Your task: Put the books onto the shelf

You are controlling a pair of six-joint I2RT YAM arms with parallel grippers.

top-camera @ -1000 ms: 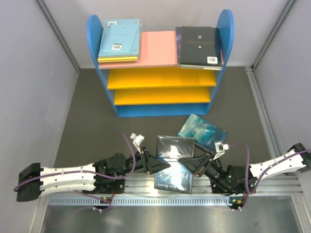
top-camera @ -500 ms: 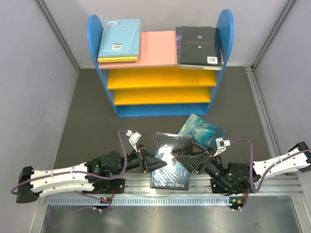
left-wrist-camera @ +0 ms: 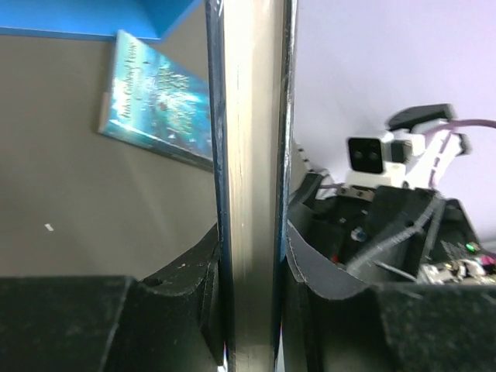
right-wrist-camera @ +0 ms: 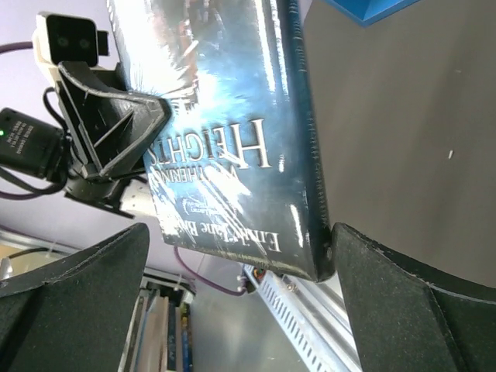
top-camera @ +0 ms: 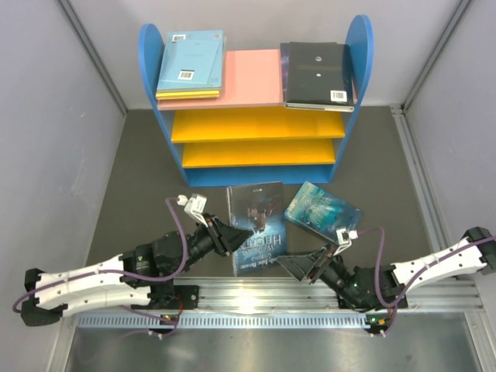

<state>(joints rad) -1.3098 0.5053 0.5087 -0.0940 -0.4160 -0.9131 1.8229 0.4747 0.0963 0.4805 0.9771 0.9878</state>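
Two robot arms meet at a dark purple-blue paperback near the front of the grey counter. The left tool is pinching the book at its left edge. Its fingers press on the front and back covers, and the left wrist camera sees the volume edge-on between them. The right tool sits just below the book's lower right corner with its jaws spread wide and gripping nothing. From that arm's own camera, the glossy cover titled "Wuthering Heights" fills the gap. Its corner lies close against one of the fingers, though contact cannot be told.

The held book hangs tilted, cover up, just in front of the blue base of the shelf. A teal paperback lies flat on the counter just to the right of it, apart from both tools.

On the shelf's pink top board, a light blue book tops a stack at the left end, with a yellow book showing beneath. A black book lies at the right end, against the blue side panel.
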